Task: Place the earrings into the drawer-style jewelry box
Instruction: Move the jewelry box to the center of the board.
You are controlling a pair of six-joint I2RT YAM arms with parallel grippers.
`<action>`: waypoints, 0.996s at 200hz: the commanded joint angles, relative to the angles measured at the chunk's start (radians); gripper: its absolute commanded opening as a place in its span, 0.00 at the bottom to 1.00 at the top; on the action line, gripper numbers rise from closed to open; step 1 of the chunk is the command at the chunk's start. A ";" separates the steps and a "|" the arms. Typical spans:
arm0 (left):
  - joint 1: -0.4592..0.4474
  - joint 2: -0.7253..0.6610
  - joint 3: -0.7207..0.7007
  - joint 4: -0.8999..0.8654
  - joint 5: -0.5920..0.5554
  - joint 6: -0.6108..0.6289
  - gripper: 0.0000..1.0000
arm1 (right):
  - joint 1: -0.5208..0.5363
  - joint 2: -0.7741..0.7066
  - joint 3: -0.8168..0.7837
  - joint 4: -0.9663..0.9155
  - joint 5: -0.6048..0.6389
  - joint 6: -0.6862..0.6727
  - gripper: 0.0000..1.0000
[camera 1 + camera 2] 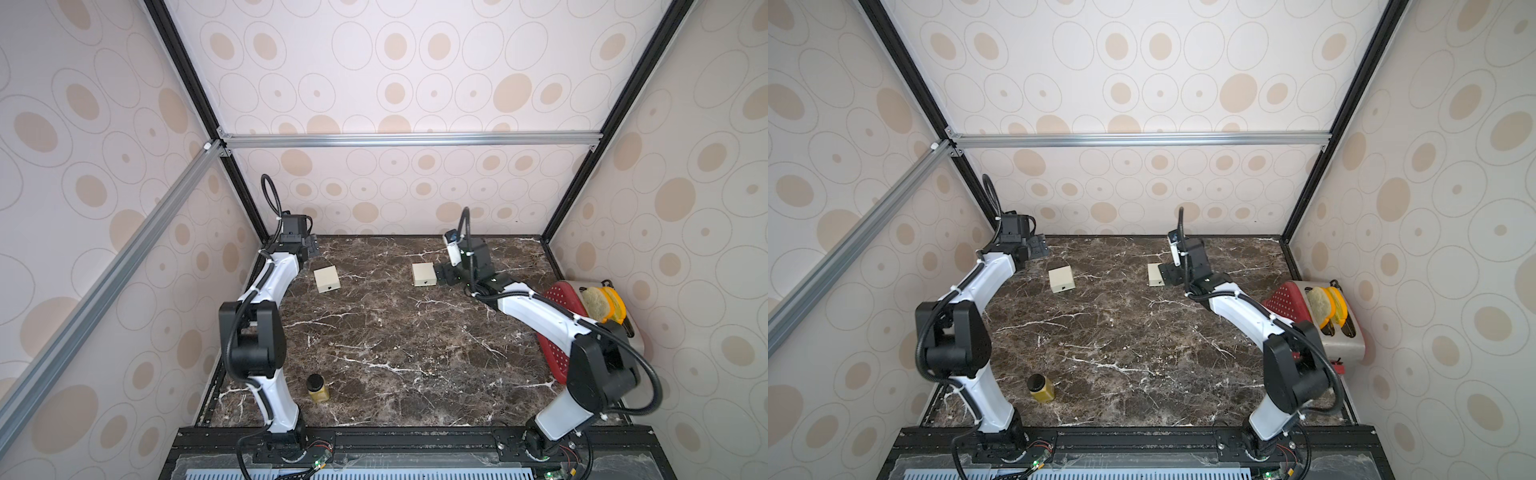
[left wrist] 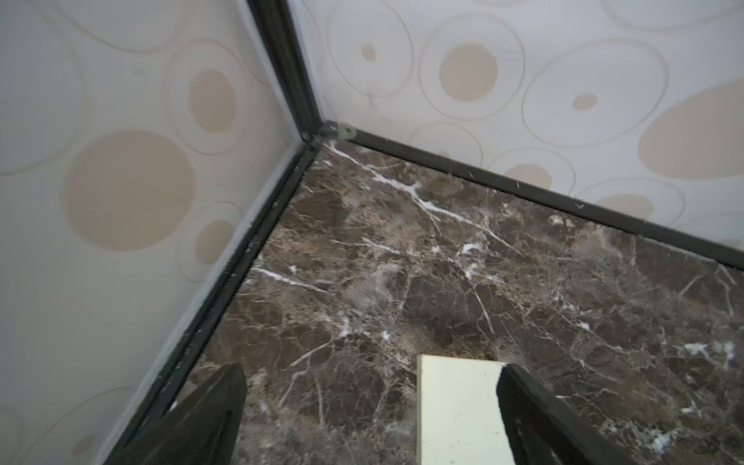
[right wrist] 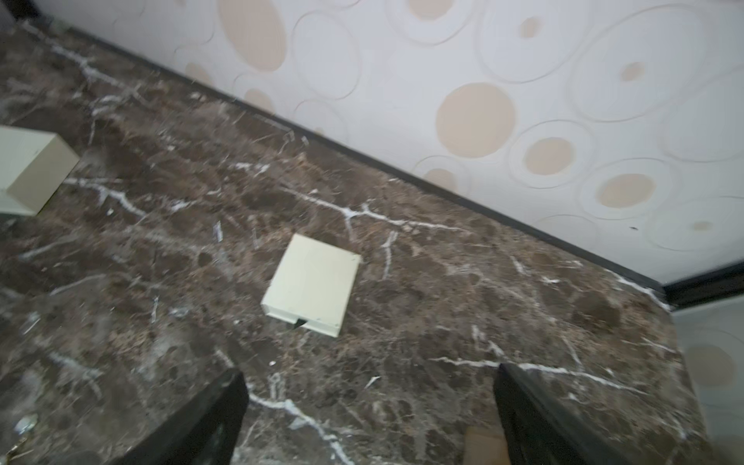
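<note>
Two cream drawer-style jewelry boxes lie shut on the dark marble table, each with a small dark pull tab on its near face: the left box [image 1: 327,279] [image 1: 1061,279] and the right box [image 1: 424,274] [image 1: 1155,275]. My left gripper [image 1: 312,246] [image 2: 372,372] hovers open near the back left corner. The left box [image 2: 459,406] shows between its fingers, close to one finger. My right gripper [image 1: 444,275] [image 3: 370,374] stands open just right of the right box [image 3: 312,286], with the box ahead of its fingers and something tan by the right one. I cannot make out the earrings in any view.
A jar [image 1: 318,388] with a black lid and yellow contents lies near the front left. A toaster [image 1: 598,307] with a red side and bread in it stands at the right edge, behind my right arm. Walls close the back and sides.
</note>
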 commanded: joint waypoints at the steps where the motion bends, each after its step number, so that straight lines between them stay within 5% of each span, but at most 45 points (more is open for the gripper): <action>1: 0.006 0.117 0.175 -0.206 0.170 0.014 0.99 | 0.040 0.079 0.123 -0.167 -0.090 -0.032 0.99; 85: 0.009 0.407 0.449 -0.310 0.326 0.040 0.99 | 0.048 0.196 0.212 -0.213 -0.144 -0.031 0.99; 199: -0.013 0.365 0.297 -0.341 0.557 0.021 0.99 | 0.049 0.171 0.166 -0.201 -0.138 -0.032 0.99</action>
